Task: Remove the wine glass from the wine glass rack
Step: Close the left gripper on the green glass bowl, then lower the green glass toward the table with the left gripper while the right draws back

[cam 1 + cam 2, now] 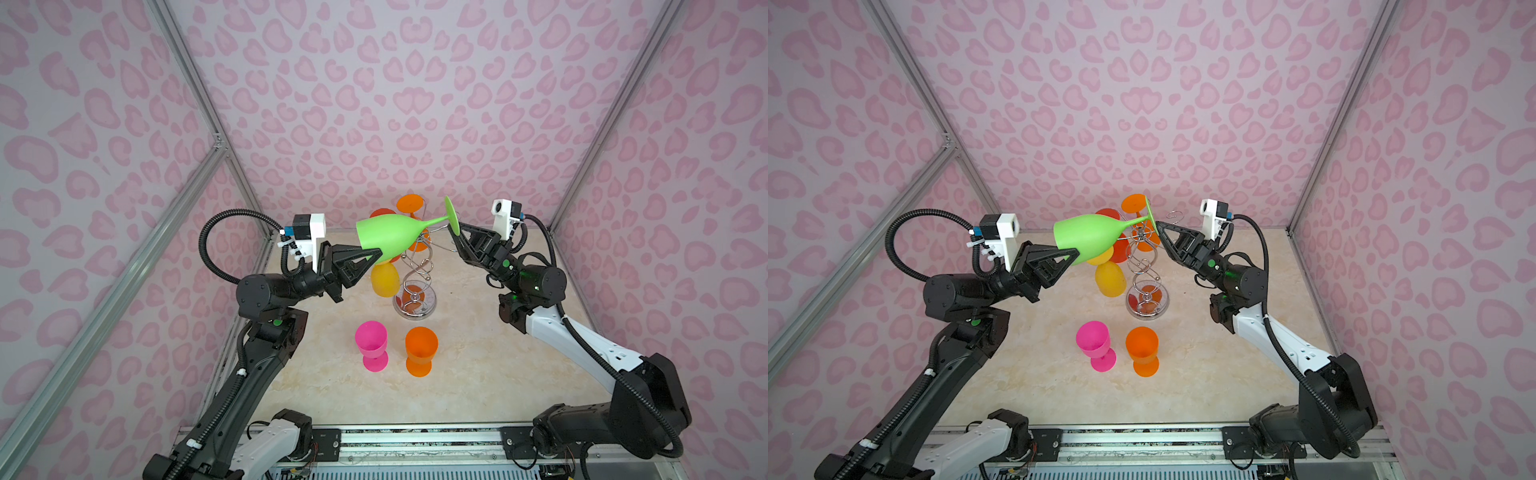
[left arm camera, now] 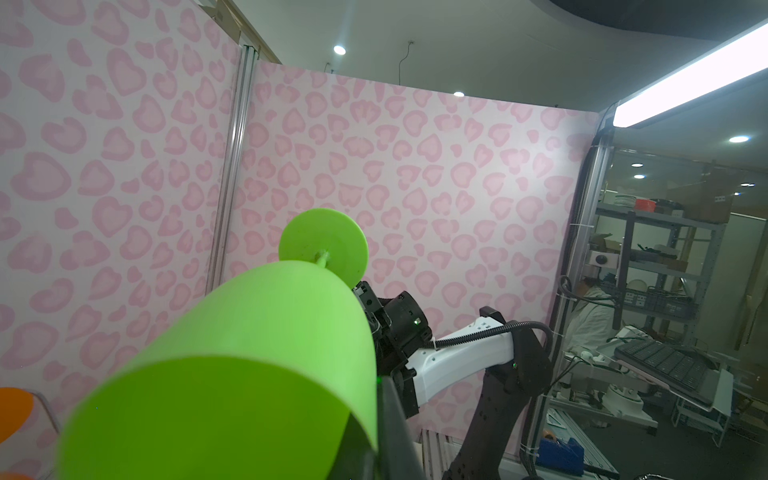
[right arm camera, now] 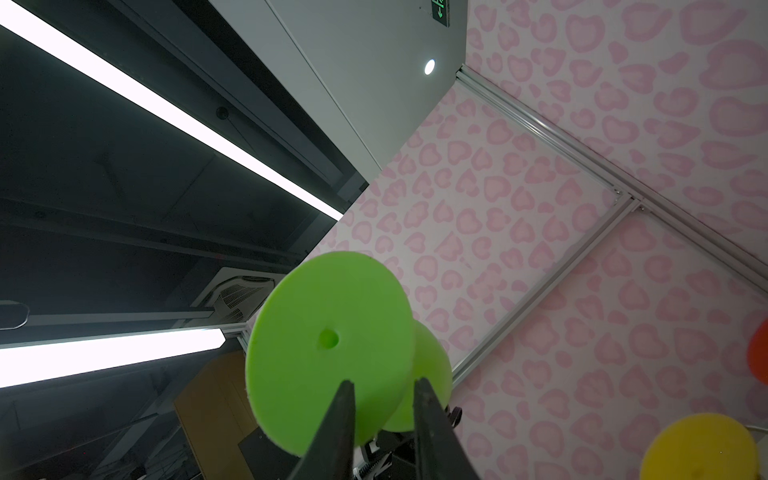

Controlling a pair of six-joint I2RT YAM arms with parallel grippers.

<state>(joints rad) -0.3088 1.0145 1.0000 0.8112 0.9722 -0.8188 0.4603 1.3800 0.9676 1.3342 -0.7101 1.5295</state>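
Lime-green and plastic, the long-stemmed wine glass [image 1: 388, 235] lies sideways in mid-air in both top views, above the shiny chrome wire rack [image 1: 415, 306] standing near the far edge of the beige marbled tabletop [image 1: 478, 374]. I judge it free of the rack's curled arms. My left gripper [image 1: 371, 252] is clamped on the bowl's rim, and my right gripper [image 1: 454, 233] sits at the round foot. A yellow plastic glass [image 1: 385, 281] hangs from the rack just below.

Left wrist view: the bowl [image 2: 249, 353] fills the lower left of the frame, with one black finger [image 2: 392, 419] against its wall.

Right wrist view: the right gripper [image 3: 384, 384] shows its jaws narrowly parted before the foot [image 3: 316, 307], pinching nothing I can see.

The risk: a one-sided pinch on a thin rim could let the glass sag or twist loose. It would then fall onto the yellow plastic glass, or onto the pink goblet [image 1: 371, 343] and orange goblet [image 1: 421, 347] standing mid-tabletop.
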